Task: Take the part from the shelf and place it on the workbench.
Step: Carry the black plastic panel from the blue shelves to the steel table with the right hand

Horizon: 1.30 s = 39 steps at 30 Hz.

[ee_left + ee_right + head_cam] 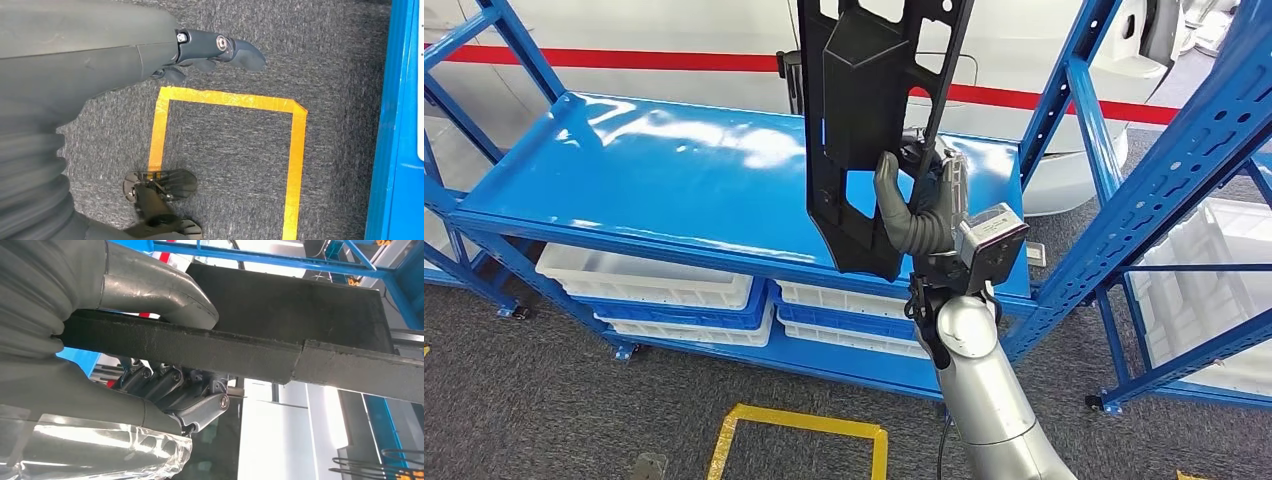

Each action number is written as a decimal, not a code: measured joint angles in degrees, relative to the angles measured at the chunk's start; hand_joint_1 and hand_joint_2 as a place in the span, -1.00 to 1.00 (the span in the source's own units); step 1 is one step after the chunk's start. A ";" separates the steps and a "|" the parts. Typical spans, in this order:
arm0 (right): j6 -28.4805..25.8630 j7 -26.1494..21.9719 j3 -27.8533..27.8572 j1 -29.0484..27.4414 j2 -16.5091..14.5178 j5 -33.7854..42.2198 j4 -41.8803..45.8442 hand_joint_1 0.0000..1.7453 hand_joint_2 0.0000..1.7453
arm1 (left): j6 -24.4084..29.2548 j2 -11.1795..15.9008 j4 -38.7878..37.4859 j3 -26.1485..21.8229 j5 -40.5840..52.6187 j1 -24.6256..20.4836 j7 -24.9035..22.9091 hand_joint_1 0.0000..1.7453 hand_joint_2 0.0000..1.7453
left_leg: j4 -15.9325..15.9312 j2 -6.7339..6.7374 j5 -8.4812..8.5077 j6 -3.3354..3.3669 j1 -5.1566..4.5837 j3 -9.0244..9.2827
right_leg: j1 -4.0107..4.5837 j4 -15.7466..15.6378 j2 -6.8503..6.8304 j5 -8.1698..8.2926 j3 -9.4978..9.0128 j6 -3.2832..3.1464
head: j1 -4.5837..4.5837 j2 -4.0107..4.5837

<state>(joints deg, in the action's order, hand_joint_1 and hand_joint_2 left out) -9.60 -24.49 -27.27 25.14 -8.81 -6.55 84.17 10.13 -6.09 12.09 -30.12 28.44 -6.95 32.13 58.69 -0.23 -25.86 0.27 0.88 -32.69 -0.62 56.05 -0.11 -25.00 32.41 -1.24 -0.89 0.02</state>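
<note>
The right robot hand gripped the black part upright above the blue shelf, apparently clearing it for carrying, while the left robot hand hung empty, fingers loosely extended.

Black part, glossy blue shelf, white bins beneath, yellow tape square on grey carpet.

I'm seeing my right hand holding the part upright over the right end of the shelf. Bins are sitting on the level below, and a taped floor square is lying in front of the shelf.
</note>
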 joint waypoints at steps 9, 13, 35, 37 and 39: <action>0.19 -0.54 -0.03 -0.22 0.51 0.07 0.02 1.00 1.00 | -0.01 -0.15 0.00 -0.08 -0.09 -0.15 0.13 -1.00 1.00 | -3.06 0.29 2.98 2.66 -0.23 -1.12 | -0.08 14.95 0.06 -7.12 7.63 1.11 | 0.32 0.00; 0.22 -0.64 -0.03 -0.49 0.80 0.07 0.02 1.00 1.00 | -0.10 -0.30 0.00 -0.09 -0.01 -0.13 0.13 -1.00 1.00 | -2.68 0.14 3.78 2.03 -0.28 -2.31 | -0.60 7.00 0.03 -4.62 2.18 2.83 | 0.38 0.00; 1.01 -1.01 0.01 -0.54 0.10 -0.22 0.35 1.00 1.00 | -0.17 -0.32 0.04 -0.64 0.28 -0.22 0.40 -1.00 1.00 | -1.90 0.26 0.24 2.43 -0.65 1.21 | 0.34 0.50 -0.04 0.97 1.94 1.69 | -0.04 0.00; 1.01 -1.02 -0.01 -0.47 0.17 -0.24 0.37 1.00 1.00 | -0.16 -0.37 0.04 -0.69 0.32 -0.34 0.41 -1.00 1.00 | -2.93 0.52 1.54 3.19 -0.42 0.73 | 0.36 4.58 0.03 -2.07 3.95 1.50 | 0.11 0.00; 1.01 -1.03 -0.02 -0.57 0.38 -0.27 0.37 1.00 1.00 | -0.16 -0.38 0.04 -0.72 0.34 -0.41 0.42 -1.00 1.00 | -3.01 0.56 2.45 3.44 -0.56 -0.49 | 0.10 12.33 0.06 -6.29 6.92 1.32 | 0.22 0.00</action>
<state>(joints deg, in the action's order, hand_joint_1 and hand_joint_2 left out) -8.59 -25.51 -27.29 24.57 -8.43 -6.81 84.54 9.97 -6.47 12.13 -30.83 28.78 -7.36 32.54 55.69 0.33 -23.40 3.71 0.33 -33.18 -0.52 68.37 -0.05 -31.29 39.33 0.08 -0.67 0.02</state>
